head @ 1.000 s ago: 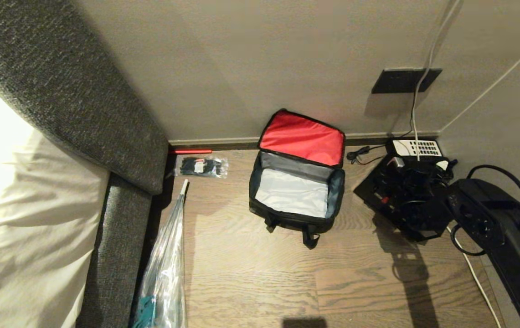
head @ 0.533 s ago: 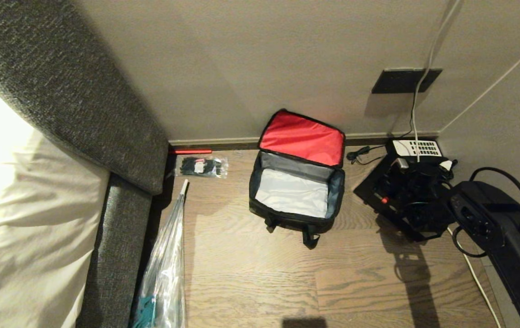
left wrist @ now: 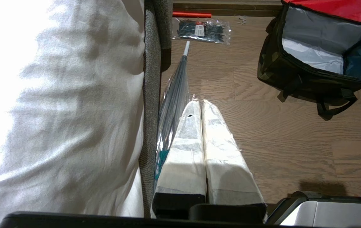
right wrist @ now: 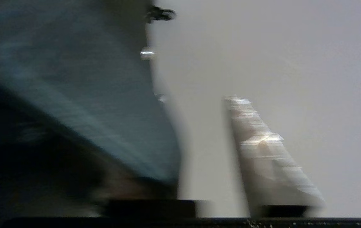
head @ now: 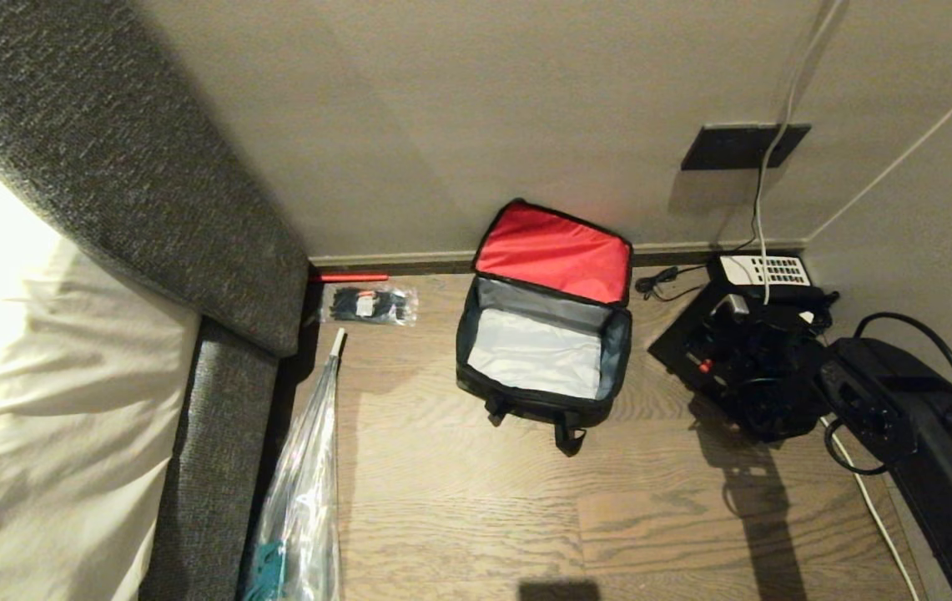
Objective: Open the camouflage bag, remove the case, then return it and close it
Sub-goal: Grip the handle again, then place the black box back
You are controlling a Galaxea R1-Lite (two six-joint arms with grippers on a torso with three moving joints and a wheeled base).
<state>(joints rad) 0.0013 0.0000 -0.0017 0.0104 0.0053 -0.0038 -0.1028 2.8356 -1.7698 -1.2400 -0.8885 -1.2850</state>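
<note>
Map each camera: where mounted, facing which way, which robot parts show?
Head view: on the head, looking forward and down at a floor corner; camouflage bag, right arm, right hand over the case.
Left wrist view: behind the shut left hand, looking along the floor beside a bed toward the bag.
Right wrist view: behind the right hand, blurred, close against a dark surface, wall beyond.
Shared: head and left wrist both show the bag and the umbrella.

A packet of black cable ties (head: 369, 305) and a clear folded umbrella (head: 302, 492) are seen beside the grey bed (head: 217, 434); a keypad telephone (head: 763, 271) is set by the wall.
</note>
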